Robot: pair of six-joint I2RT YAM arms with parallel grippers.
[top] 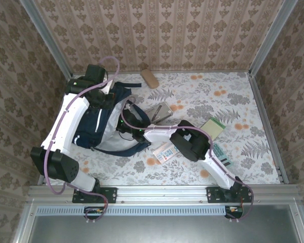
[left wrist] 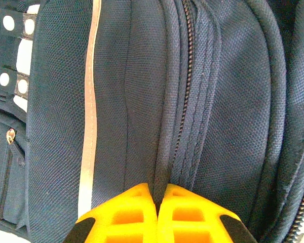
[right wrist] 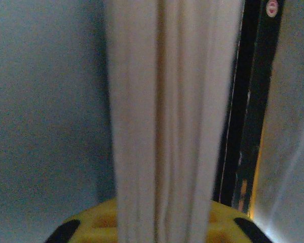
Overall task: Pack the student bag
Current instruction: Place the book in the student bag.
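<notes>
The bag (top: 88, 132) lies on the flowered table (top: 233, 96), under both arms. It is by far the biggest thing there. It is navy woven fabric, slumped and creased, and its mouth gapes to show pale grey lining (top: 114, 144).

The left gripper (left wrist: 160, 188) has its yellow jaws pressed together on a raised fold of the bag's navy cloth. The fold runs straight ahead of the jaws. Just right of it is a dark zip (left wrist: 185, 76), flanked by rows of stitching. Left of the jaws a thin white stripe (left wrist: 88, 101) runs the same way. Further left there are white patches (left wrist: 23, 50) crossed by dark tabs with pale round dots. Below those is a small brass zip pull (left wrist: 11, 134) on a pocket. To the far right of the jaws a thick piped seam curves round.

The right gripper (top: 125, 122) reaches into the open mouth of the bag. From its wrist, a pale, streaked sheaf (right wrist: 172, 111) like page edges stands right over the gap between the jaws and hides it. I cannot tell whether the jaws clamp it or stand loose. Grey lining sits on either side of the jaws, and just right of the sheaf is a black strip (right wrist: 253, 101).
</notes>
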